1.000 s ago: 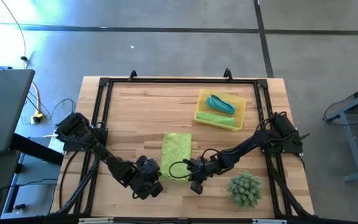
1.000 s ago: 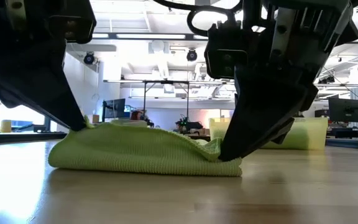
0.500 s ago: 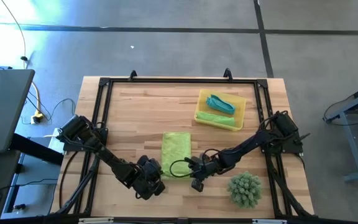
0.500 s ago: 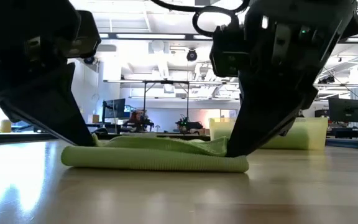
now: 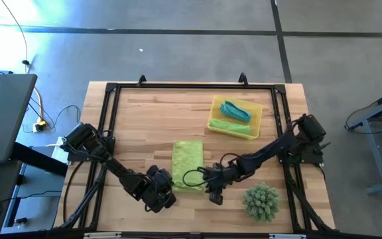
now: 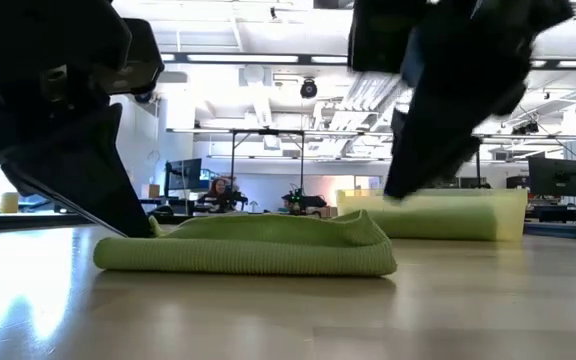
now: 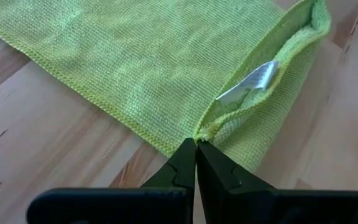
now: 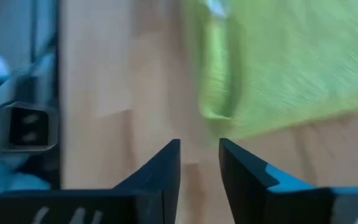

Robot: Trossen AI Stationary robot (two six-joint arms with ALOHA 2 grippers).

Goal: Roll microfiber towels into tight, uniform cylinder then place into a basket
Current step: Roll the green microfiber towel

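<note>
The right tool (image 8: 199,163) has just let go and lifted, jaws now apart and empty — the green towel (image 5: 188,164) lies folded mid-surface. The left tool (image 7: 196,163) stays pinched shut on its near corner — rolling not begun.

open-plan lab: monitors (image 6: 553,178), ceiling striplights (image 6: 268,58), concrete floor (image 5: 178,56).
</note>
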